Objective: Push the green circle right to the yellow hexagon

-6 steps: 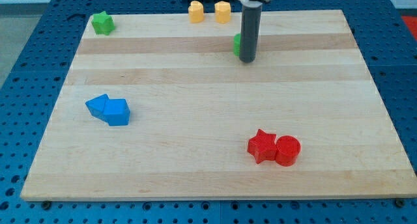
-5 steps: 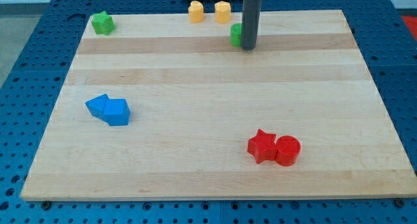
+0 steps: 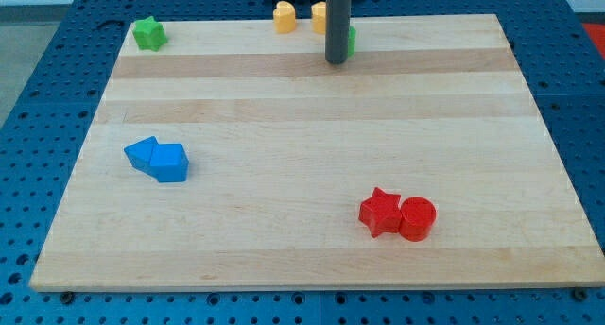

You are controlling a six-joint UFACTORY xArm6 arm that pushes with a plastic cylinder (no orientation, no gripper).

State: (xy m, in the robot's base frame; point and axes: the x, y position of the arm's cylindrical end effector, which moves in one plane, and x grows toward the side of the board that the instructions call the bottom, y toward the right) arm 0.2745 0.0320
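The green circle (image 3: 351,42) sits near the board's top edge, mostly hidden behind my rod; only its right side shows. My tip (image 3: 336,60) rests on the board at the circle's lower left, touching or nearly touching it. Two yellow blocks stand at the top edge: one (image 3: 284,16) to the left of the rod, and the other (image 3: 319,13) half hidden behind the rod, just above the green circle. Which of them is the hexagon I cannot tell.
A green star (image 3: 147,33) sits at the top left corner. Two blue blocks (image 3: 158,159) lie together at the left middle. A red star (image 3: 381,212) and a red circle (image 3: 417,218) touch at the lower right. The wooden board (image 3: 302,259) lies on a blue pegboard.
My tip has moved up and to the left, from the green circle's right side to its lower left. The green circle has shifted up towards the yellow blocks.
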